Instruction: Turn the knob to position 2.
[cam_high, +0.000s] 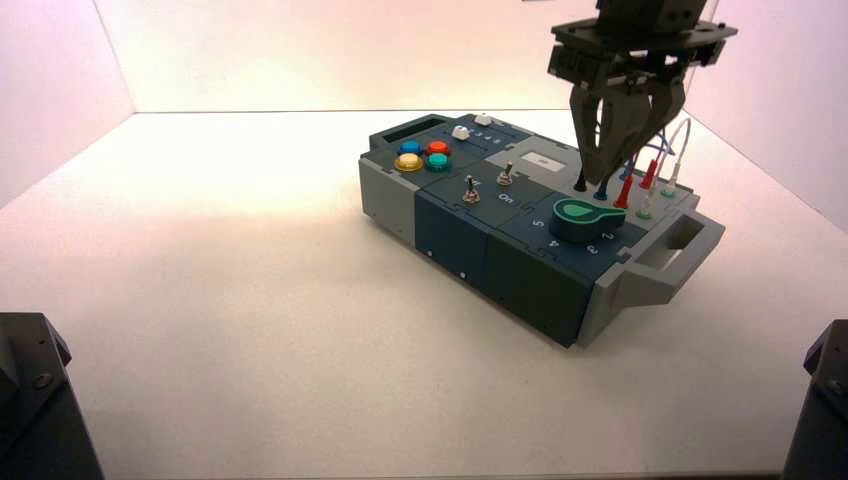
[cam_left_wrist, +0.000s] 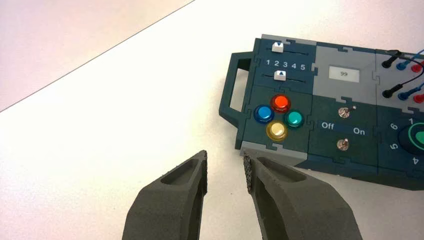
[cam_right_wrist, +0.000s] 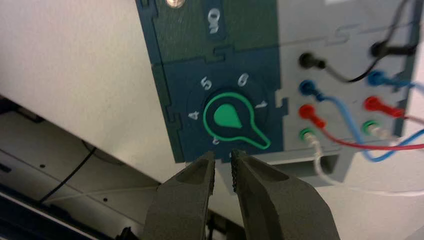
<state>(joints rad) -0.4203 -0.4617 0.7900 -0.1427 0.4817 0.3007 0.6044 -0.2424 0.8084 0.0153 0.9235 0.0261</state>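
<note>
The knob (cam_high: 585, 215) is dark green with a bright green outline and sits on the box's right end, near the front. In the right wrist view the knob (cam_right_wrist: 227, 120) points its tip just past the digit 1 (cam_right_wrist: 263, 105), away from the 4 (cam_right_wrist: 194, 116). The digit 2 (cam_high: 607, 237) lies at the dial's near right; in the right wrist view my fingertips partly hide it. My right gripper (cam_high: 600, 175) hangs above the knob and the wire plugs, open by a narrow gap and empty (cam_right_wrist: 222, 157). My left gripper (cam_left_wrist: 226, 162) is open and empty over the table, off the box's button end.
The box (cam_high: 520, 270) stands turned on the white table. Red, blue, black and green wire plugs (cam_high: 625, 190) stand just behind the knob. Two metal toggle switches (cam_high: 470, 190) and four coloured push buttons (cam_high: 425, 155) lie to the left. A grey handle (cam_high: 675, 255) sticks out on the right.
</note>
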